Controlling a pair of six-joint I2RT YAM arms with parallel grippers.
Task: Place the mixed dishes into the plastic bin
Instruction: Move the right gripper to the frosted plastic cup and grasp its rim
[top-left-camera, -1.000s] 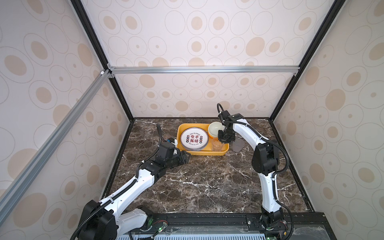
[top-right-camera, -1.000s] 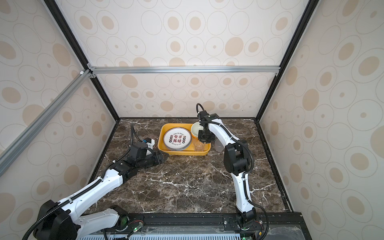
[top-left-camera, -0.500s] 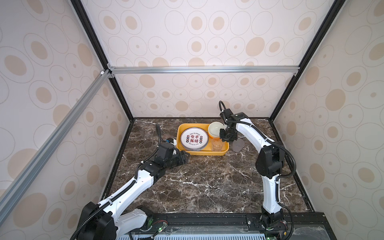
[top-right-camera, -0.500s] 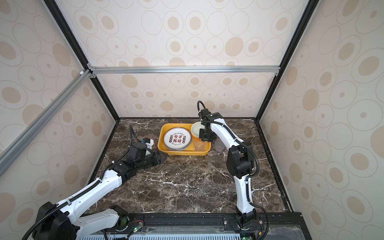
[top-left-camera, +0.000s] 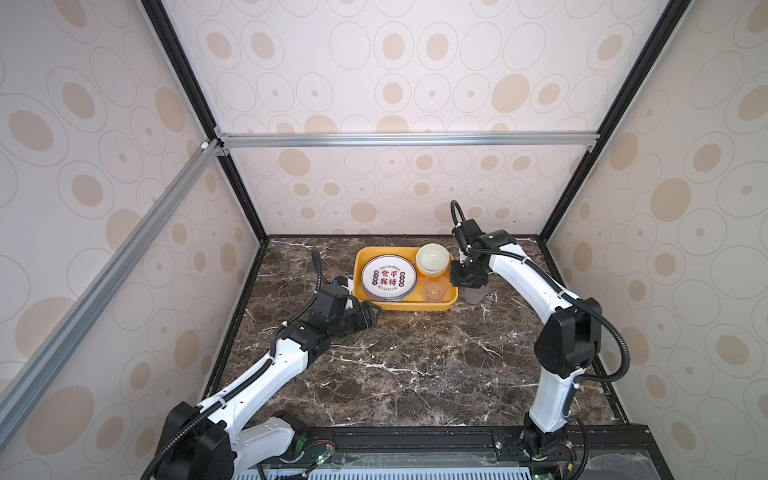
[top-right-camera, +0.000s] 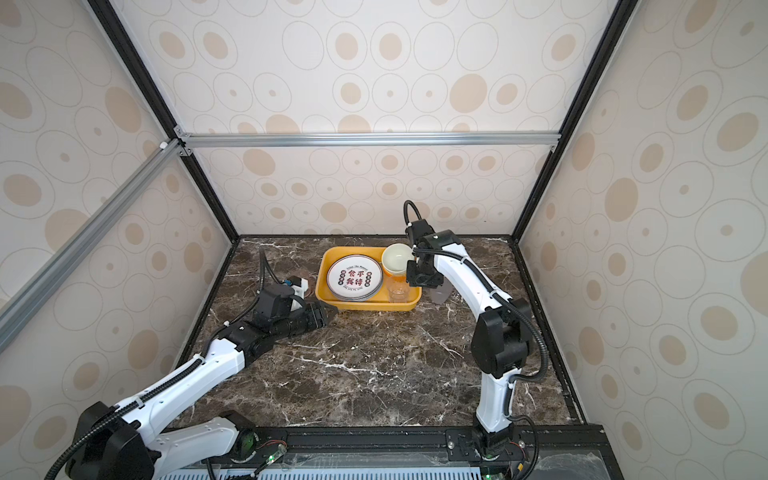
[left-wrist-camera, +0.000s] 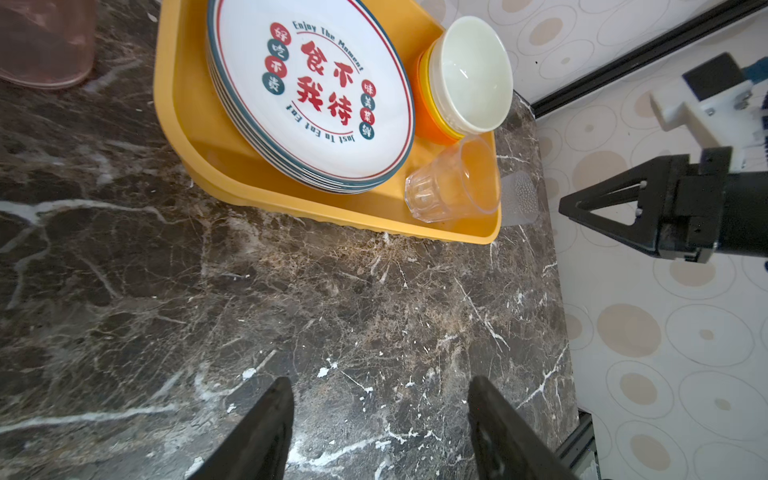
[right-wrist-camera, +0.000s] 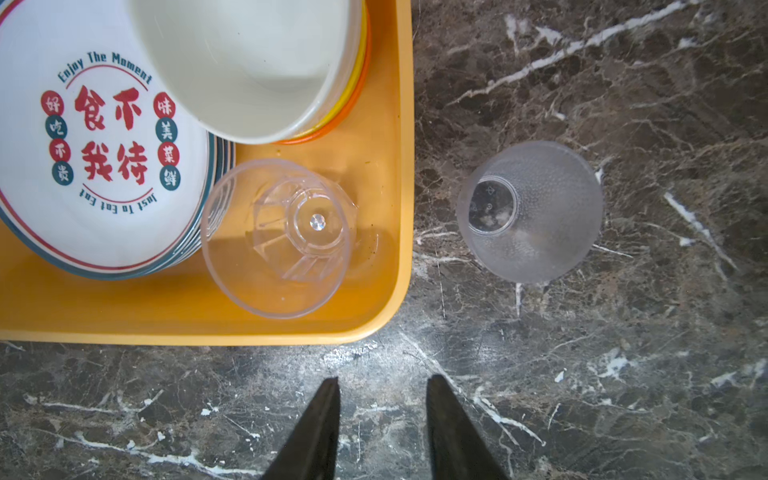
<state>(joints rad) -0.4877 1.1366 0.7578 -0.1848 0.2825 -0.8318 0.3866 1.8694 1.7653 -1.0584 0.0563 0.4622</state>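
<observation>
The yellow plastic bin (top-left-camera: 405, 306) (top-right-camera: 370, 306) stands at the back of the table. It holds a stack of white plates (top-left-camera: 388, 277) (left-wrist-camera: 311, 95), nested bowls with a cream one on top (top-left-camera: 433, 258) (right-wrist-camera: 249, 62), and an upright clear cup (top-left-camera: 436, 289) (right-wrist-camera: 276, 239). A grey cup (right-wrist-camera: 530, 212) (top-left-camera: 475, 296) stands on the table just right of the bin. A pink cup (left-wrist-camera: 41, 41) stands left of the bin. My right gripper (right-wrist-camera: 383, 380) (top-left-camera: 468, 284) hovers open and empty above the bin's right edge. My left gripper (left-wrist-camera: 380, 380) (top-left-camera: 374, 312) is open and empty, well above the table by the bin's front left corner.
Dark marble tabletop (top-left-camera: 415, 365) enclosed by patterned walls and black frame posts (top-left-camera: 552, 220). The right arm's elbow (top-left-camera: 565, 340) stands over the right side of the table. Bare marble lies in front of the bin.
My right gripper's jaws have widened and it has shifted slightly right, off the clear cup in the bin. My left gripper has opened a little wider.
</observation>
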